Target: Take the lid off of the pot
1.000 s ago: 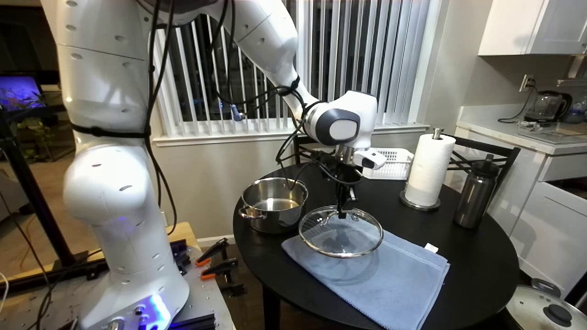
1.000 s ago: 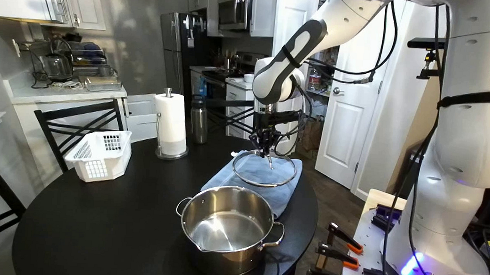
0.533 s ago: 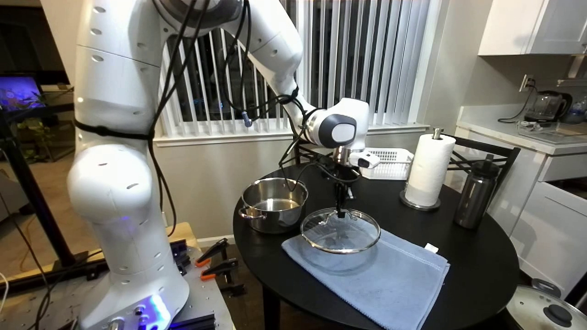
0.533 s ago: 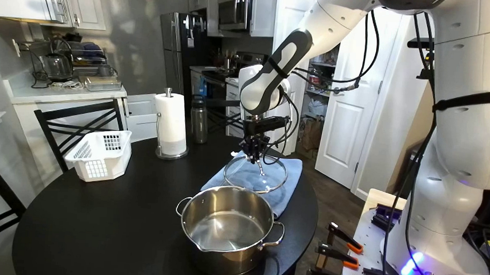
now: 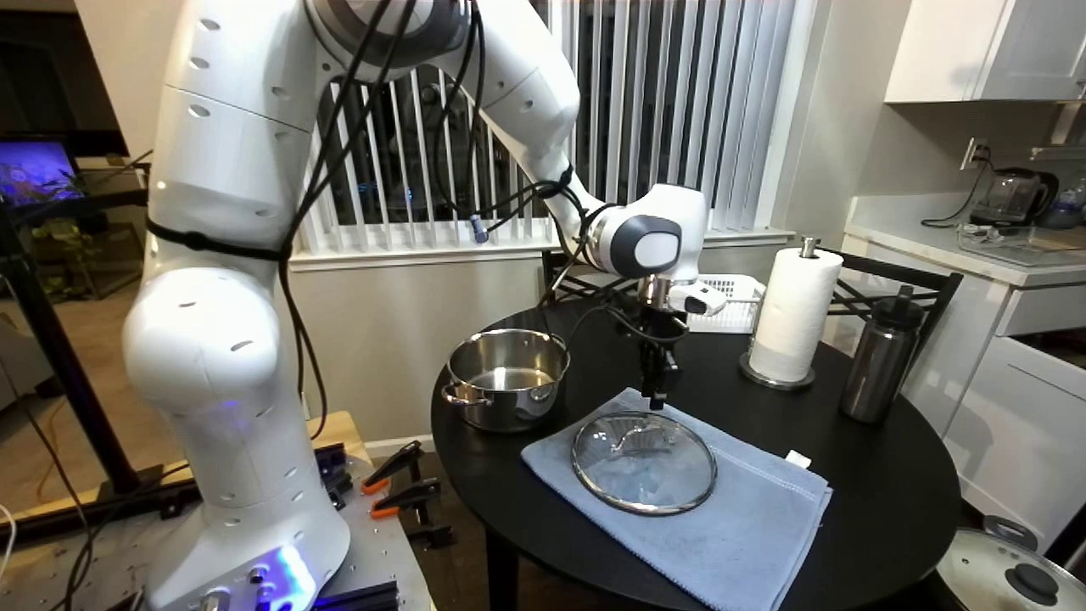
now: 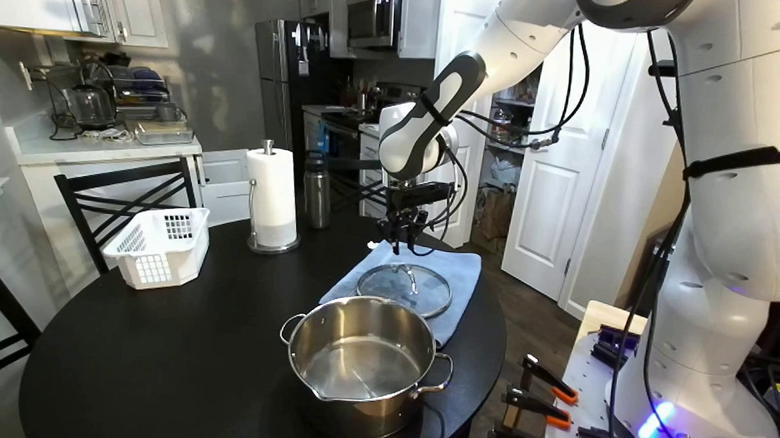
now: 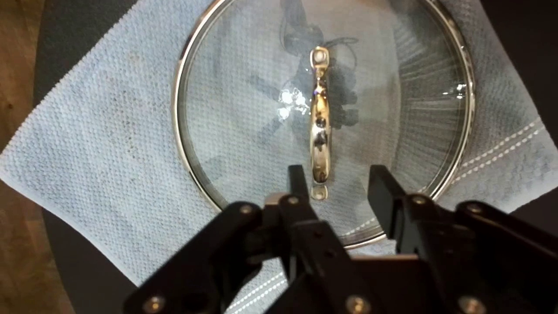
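The round clear glass lid [image 5: 645, 475] with a metal rim lies on the blue towel, handle up. It also shows in an exterior view [image 6: 386, 287] and in the wrist view [image 7: 244, 126], where its shiny metal loop handle [image 7: 320, 139] stands at the centre. My gripper [image 7: 336, 172] is open and empty above the lid, its fingers apart with the handle's near end between them in that picture. It also shows in both exterior views [image 5: 657, 402] [image 6: 396, 247], apart from the lid. The steel pot [image 5: 509, 411] stands uncovered on the table beside the towel.
The blue towel [image 5: 730, 535] lies on the round black table [image 6: 175, 368]. A paper towel roll [image 5: 797, 318], a steel bottle [image 5: 882, 361] and a white basket [image 6: 161, 250] stand on the table. Clamps [image 6: 540, 407] sit near the robot base.
Earlier the gripper held the lid by its handle above the towel, shifting it slightly towards the pot. Now the lid rests on the towel and the gripper has opened and moved off the handle.
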Action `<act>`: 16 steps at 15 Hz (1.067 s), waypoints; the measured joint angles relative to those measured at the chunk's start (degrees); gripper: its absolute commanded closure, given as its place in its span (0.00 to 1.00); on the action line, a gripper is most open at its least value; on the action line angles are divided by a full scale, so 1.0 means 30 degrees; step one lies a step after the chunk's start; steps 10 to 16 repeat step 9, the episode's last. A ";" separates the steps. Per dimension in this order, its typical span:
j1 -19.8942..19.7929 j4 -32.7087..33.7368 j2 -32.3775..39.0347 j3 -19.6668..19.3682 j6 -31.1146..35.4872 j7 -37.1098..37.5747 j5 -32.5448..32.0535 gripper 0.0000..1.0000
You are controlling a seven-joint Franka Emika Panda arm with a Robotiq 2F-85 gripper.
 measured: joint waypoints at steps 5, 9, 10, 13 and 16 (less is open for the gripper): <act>0.0138 0.0064 -0.0221 0.0005 -0.0021 0.0000 -0.0011 0.20; 0.0195 0.0062 -0.0287 0.0005 -0.0028 0.0000 -0.0012 0.14; 0.0195 0.0062 -0.0287 0.0005 -0.0028 0.0000 -0.0012 0.14; 0.0195 0.0062 -0.0287 0.0005 -0.0028 0.0000 -0.0012 0.14; 0.0195 0.0062 -0.0287 0.0005 -0.0028 0.0000 -0.0012 0.14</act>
